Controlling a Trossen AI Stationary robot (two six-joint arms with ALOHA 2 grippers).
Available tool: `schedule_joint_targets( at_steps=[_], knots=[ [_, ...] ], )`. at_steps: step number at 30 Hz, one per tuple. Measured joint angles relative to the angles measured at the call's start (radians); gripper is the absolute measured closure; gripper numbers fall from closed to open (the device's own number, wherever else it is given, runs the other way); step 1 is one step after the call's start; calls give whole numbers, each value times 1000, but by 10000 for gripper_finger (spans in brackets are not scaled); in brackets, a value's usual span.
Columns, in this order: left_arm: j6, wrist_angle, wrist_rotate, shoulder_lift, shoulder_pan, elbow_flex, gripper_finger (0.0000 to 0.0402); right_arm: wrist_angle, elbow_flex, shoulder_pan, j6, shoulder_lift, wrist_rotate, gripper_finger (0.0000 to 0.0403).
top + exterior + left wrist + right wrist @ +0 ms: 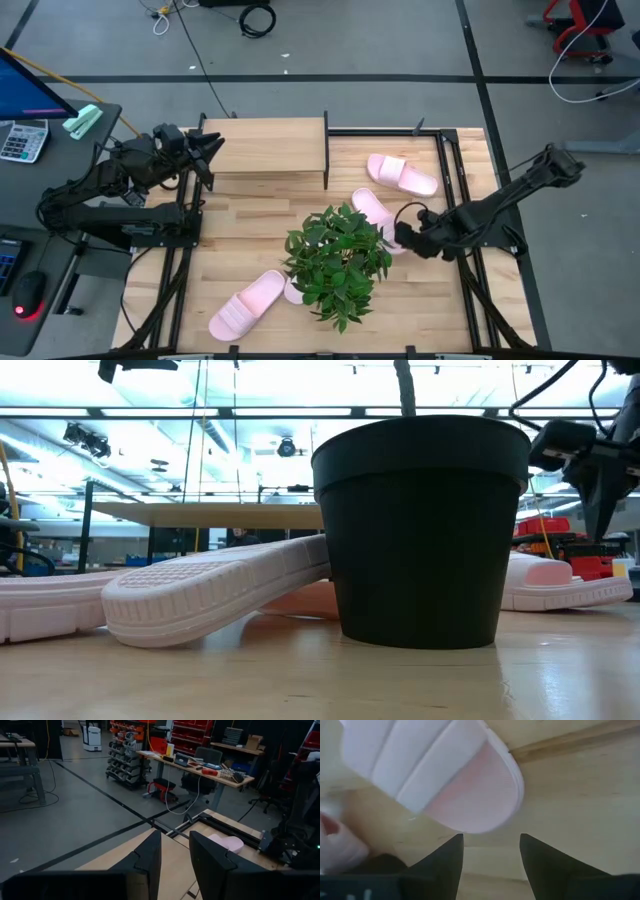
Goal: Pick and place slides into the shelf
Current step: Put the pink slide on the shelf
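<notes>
The right arm is reaching in low from the tabletop's [250, 215] right edge, its claw [404, 236] hanging spread just beside the toe end of a slide [373, 210] near the middle. In the right wrist view the two dark fingers [445, 857] are standing apart with bare wood between them, the slide's [445, 770] smooth rounded foam end and ribbed strap just ahead, untouched.

The left arm is waiting at the shelf's [265, 148] left end, its claw [212, 148] partly parted on nothing.

All the slides are pale pink foam and lying on the slatted wood. The middle one is running diagonally, one side partly overlapped by the leafy potted plant [338, 262]. Another [402, 175] is lying near the back right, slanting across. A third [248, 303] is lying front left, pointing diagonally toward the plant. The shelf board is light wood.
</notes>
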Motion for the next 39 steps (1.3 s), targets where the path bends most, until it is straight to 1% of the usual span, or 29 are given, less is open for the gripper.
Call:
schedule_joint_targets(
  at_steps=[5,13,22,23,25,28,30,31,34,39],
  knots=[
    [0,0,0,0,0,0,294,13,0,-2,12,88,-9,201],
    [0,2,0,0,0,0,294,25,0,-17,18,176,1,201],
    [-10,3,2,0,0,0,294,178,1,-79,-7,290,82,206],
    [-11,3,2,0,0,0,294,186,2,-78,-8,298,93,212],
    [-11,4,2,0,0,0,294,193,2,-77,-7,311,106,238],
    [-11,5,3,0,0,0,294,185,1,-73,-9,312,131,306],
    [-11,5,3,0,0,0,294,196,1,-70,-27,304,205,360],
    [-11,5,3,0,0,0,294,192,1,-69,-40,296,237,376],
    [-11,8,3,0,0,0,294,181,0,-69,-61,266,286,379],
    [1,27,3,0,0,0,294,172,0,-58,-106,196,281,380]
  ],
)
